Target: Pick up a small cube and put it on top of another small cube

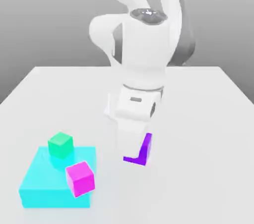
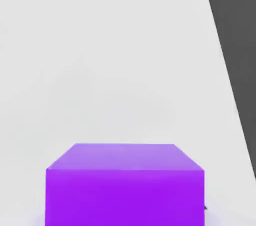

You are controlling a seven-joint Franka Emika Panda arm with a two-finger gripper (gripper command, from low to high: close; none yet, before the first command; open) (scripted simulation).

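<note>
The small cube point(image 1: 145, 149), plain violet-purple, rests on the white table in front of the arm's base. My gripper point(image 1: 135, 154) has come straight down over it, and a white finger hides most of its near face. The jaws are shut on this cube. Seen from the hand view, the purple cube point(image 2: 125, 185) sits very close, right under the hand. A green cube point(image 1: 60, 144) stands on a flat cyan block point(image 1: 44, 181) at the exterior view's left. A magenta-pink cube point(image 1: 80, 178) sits tilted on that block's near corner.
The white table point(image 1: 198, 119) stretches bare to the exterior view's right and behind the arm. In the hand view the table's edge point(image 2: 227, 70) runs slantwise, with dark floor beyond it. The cyan block lies a short way to the left of the gripper.
</note>
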